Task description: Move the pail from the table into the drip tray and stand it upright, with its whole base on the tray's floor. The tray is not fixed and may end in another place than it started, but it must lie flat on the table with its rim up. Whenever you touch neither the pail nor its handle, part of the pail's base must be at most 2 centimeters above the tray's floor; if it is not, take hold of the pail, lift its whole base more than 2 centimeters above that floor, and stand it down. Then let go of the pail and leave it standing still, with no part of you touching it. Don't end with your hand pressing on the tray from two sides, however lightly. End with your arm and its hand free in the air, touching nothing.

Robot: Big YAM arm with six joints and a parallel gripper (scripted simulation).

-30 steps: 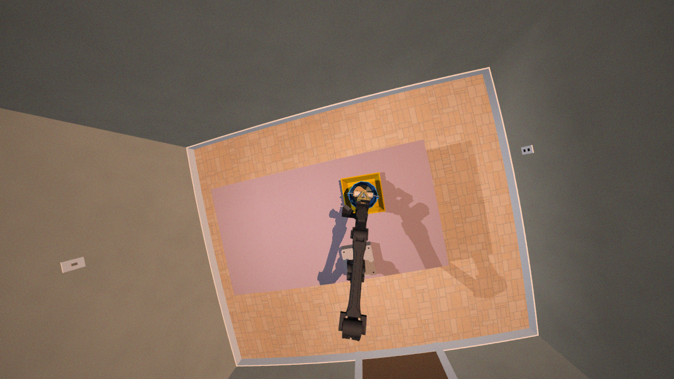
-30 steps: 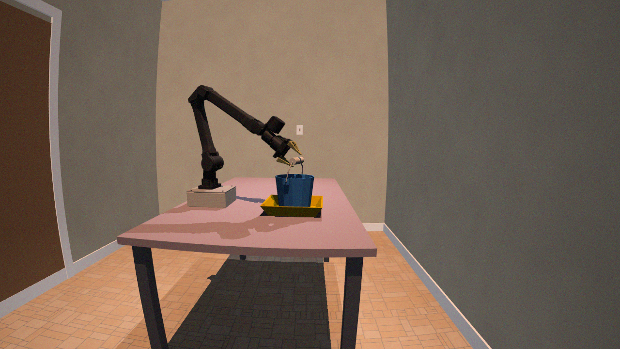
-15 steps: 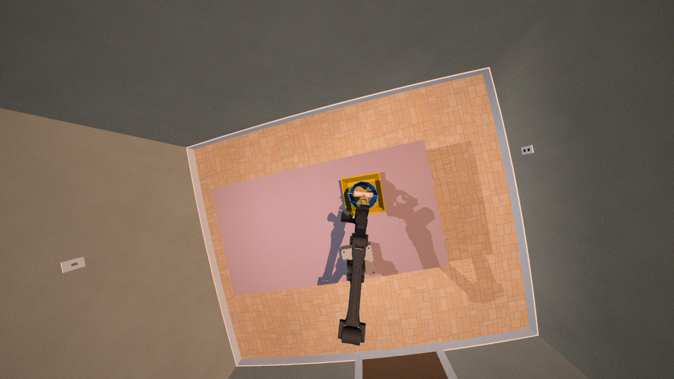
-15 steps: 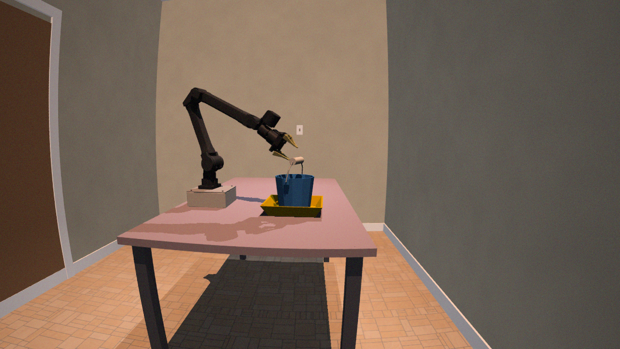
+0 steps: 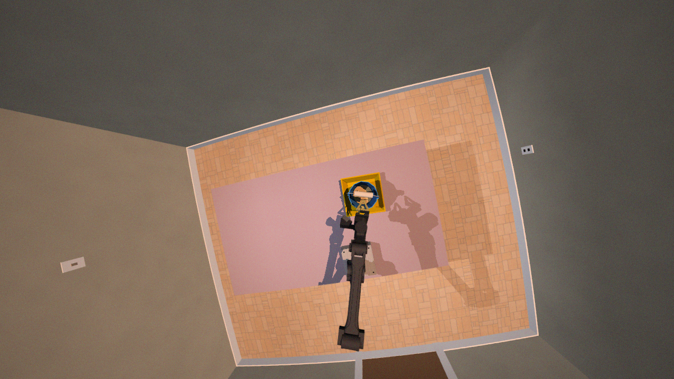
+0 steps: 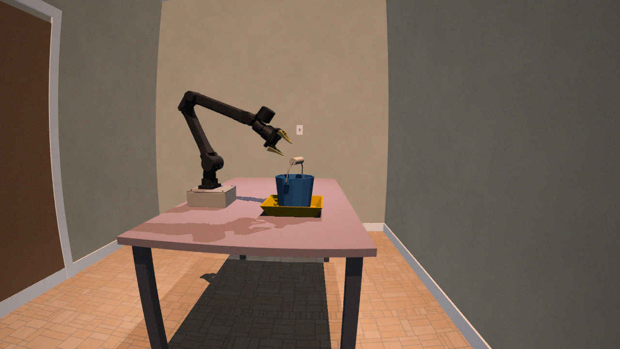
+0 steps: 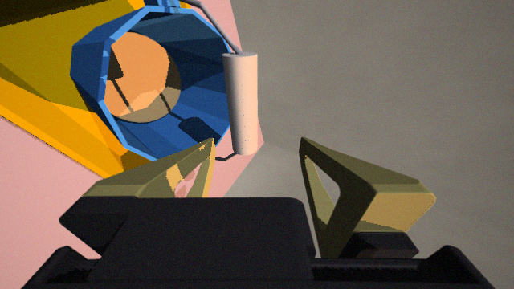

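The pail (image 6: 294,190) stands upright inside the tray (image 6: 291,211), its handle (image 6: 297,160) raised. Above the pail, the gripper (image 6: 278,142) hangs open and empty, apparently so nothing disturbs it.

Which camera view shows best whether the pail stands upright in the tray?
The exterior view: from the side, the pail stands upright inside the drip tray. The top view shows only its rim and handle grip. The wrist view looks obliquely into it.
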